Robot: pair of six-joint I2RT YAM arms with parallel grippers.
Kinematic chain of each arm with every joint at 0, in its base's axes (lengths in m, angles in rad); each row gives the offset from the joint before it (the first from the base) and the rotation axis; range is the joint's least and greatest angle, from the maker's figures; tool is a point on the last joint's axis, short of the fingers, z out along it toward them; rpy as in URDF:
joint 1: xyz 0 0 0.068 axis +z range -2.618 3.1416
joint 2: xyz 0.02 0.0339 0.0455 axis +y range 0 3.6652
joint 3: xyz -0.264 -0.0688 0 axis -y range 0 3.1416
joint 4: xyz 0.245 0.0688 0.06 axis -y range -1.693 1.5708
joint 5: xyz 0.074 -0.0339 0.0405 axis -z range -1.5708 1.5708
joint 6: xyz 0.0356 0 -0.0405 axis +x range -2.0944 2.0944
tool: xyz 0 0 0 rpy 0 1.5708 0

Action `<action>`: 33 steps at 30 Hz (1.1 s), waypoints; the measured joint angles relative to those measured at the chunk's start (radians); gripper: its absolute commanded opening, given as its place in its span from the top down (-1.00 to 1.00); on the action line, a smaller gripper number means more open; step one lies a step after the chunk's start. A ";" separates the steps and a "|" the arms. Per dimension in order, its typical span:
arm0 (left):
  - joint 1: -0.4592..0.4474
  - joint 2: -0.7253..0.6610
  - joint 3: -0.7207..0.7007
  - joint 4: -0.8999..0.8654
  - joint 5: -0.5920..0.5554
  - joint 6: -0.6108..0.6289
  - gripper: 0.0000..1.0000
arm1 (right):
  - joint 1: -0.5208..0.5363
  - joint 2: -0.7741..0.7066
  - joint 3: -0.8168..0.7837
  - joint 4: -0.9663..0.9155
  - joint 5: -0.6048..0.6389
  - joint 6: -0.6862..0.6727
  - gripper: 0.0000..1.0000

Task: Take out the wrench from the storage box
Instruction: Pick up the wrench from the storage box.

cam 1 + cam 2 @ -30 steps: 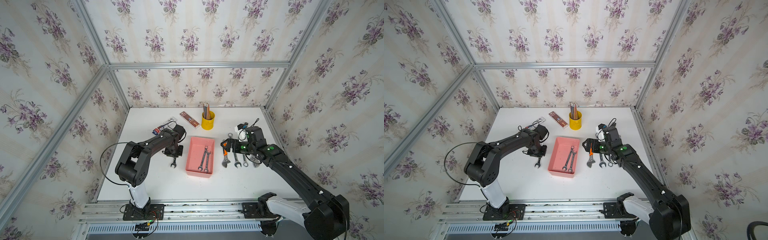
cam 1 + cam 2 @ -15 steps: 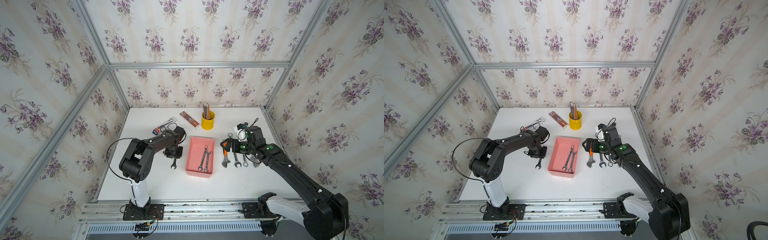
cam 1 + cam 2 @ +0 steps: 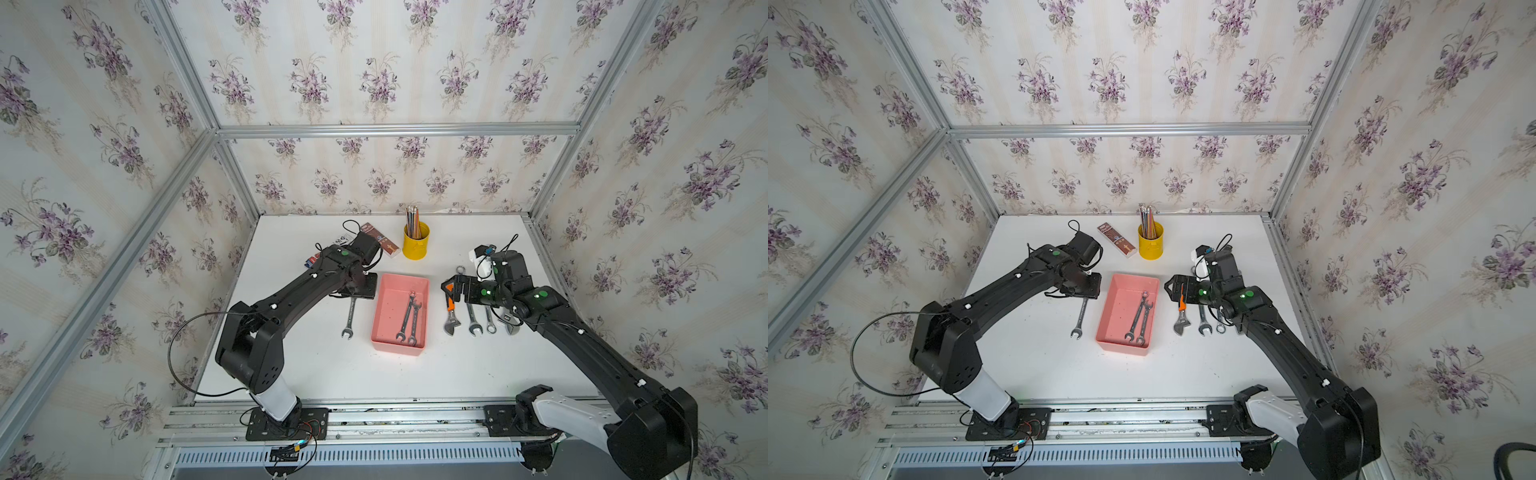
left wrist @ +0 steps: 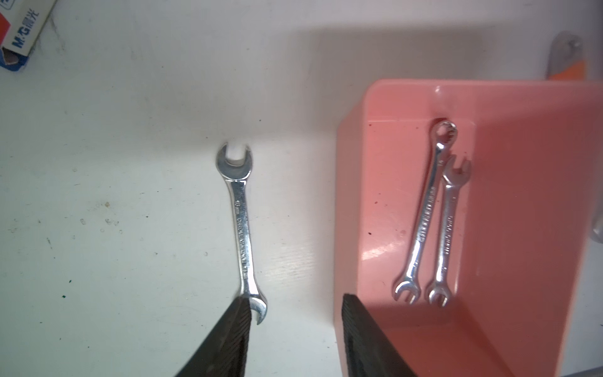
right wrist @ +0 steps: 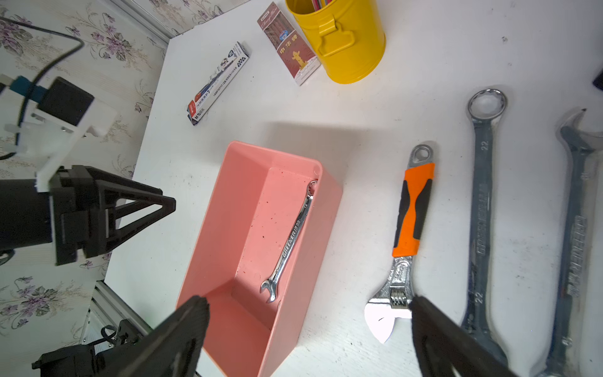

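Black ribbed fingers [image 4: 228, 339] of the left tool [image 4: 295, 305] are standing apart, clamping nothing. One tip is overlapping the end of a wrench [image 4: 242, 225] that is lying flat on the counter [image 4: 114, 196], just beside the storage box [image 4: 352, 196].

We are judging that a sideways withdrawal would pass above that end and clear the wrench and the box wall.

Inside the box, a ring-ended wrench [image 4: 424, 215] and an open-ended wrench [image 4: 448, 235] are lying side by side near one long wall, which is crowding any grasp.

The right tool [image 5: 308, 303] is hovering wide apart between the box and an orange-handled adjustable wrench [image 5: 412, 212]. A yellow cup [image 5: 346, 42] is standing well apart.
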 measured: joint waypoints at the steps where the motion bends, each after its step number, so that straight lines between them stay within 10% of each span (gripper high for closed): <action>1: -0.022 0.006 0.014 -0.005 0.000 -0.009 -0.03 | 0.000 0.000 0.000 0.000 0.000 0.000 -1.00; 14: -0.217 0.238 0.080 0.071 0.016 -0.085 -0.04 | 0.000 -0.006 0.000 0.000 0.000 -0.001 -0.99; 33: -0.261 0.396 0.076 0.120 0.006 -0.090 0.02 | 0.000 -0.005 0.000 0.000 0.000 -0.003 -1.00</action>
